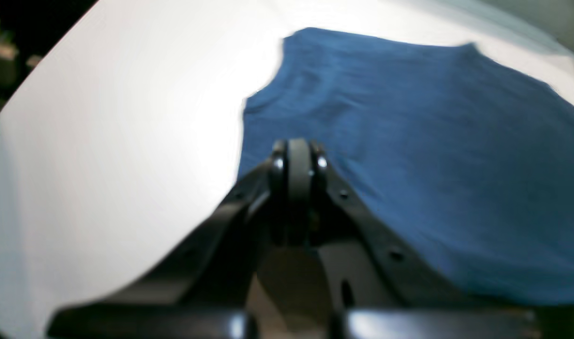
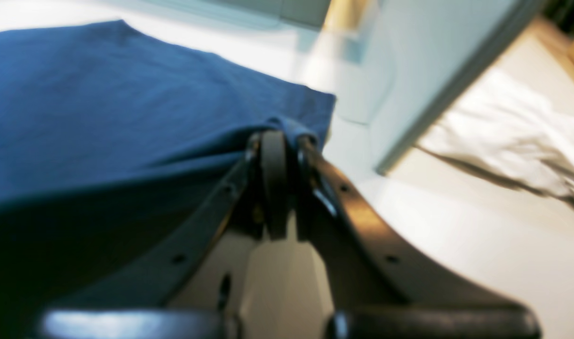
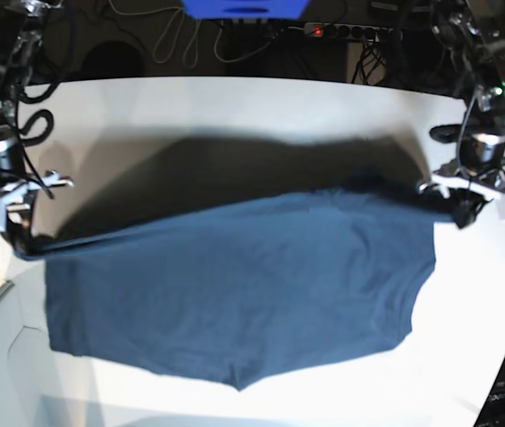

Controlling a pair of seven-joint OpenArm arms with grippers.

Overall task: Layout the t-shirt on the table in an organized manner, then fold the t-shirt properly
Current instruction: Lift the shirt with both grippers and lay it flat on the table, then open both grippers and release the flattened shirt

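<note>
Step in hand: we are judging this to be the laying-out stage; we are holding the t-shirt stretched between both arms, its far edge lifted off the table and its near part draping onto the white top.
Left gripper: we are pinching it fully closed; in the base view it is gripping the shirt's upper corner on that side.
Right gripper: we are clamping it closed on a bunched fold of the shirt's edge.
Shirt position: it is hanging wide across the middle of the table, casting a shadow behind.
Next move: we are expecting to lower both corners evenly, keeping the cloth taut so it is landing flat, before any folding.
</note>
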